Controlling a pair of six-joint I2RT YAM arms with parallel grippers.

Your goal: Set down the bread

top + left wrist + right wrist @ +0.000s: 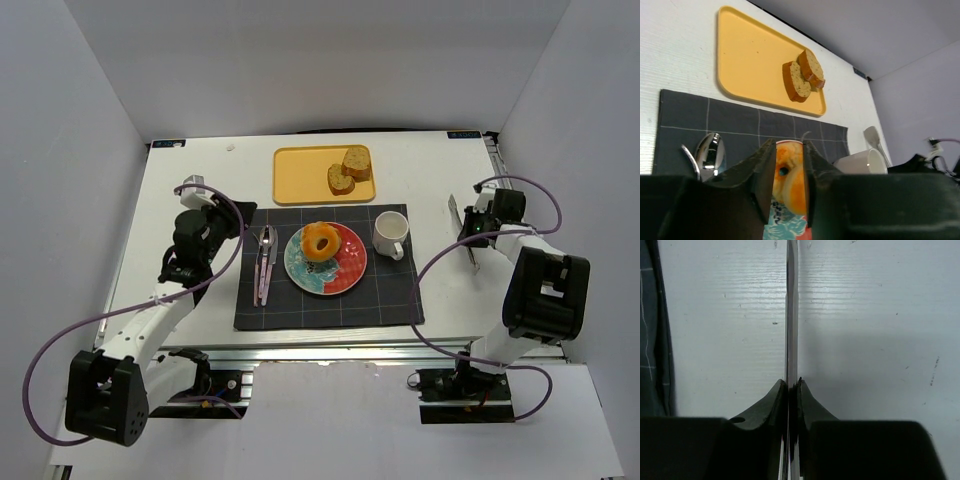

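Observation:
A golden-orange ring roll [321,243] with a hole lies on the red and teal plate [350,262] in the middle of the dark placemat [380,295]. I cannot make out a striped bun apart from it. My left gripper [228,222] hovers at the placemat's left edge, apart from the plate. In the left wrist view its fingers [789,146] stand a narrow gap apart and hold nothing; the roll [790,175] shows through the gap. My right gripper [470,238] is shut on a thin metal utensil [791,310], seen edge-on, right of the placemat.
A yellow tray [300,175] at the back holds two brown speckled loaf slices [348,170]. A white mug [390,235] stands right of the plate. A spoon [266,240] and more cutlery lie left of it. Grey walls enclose the white table.

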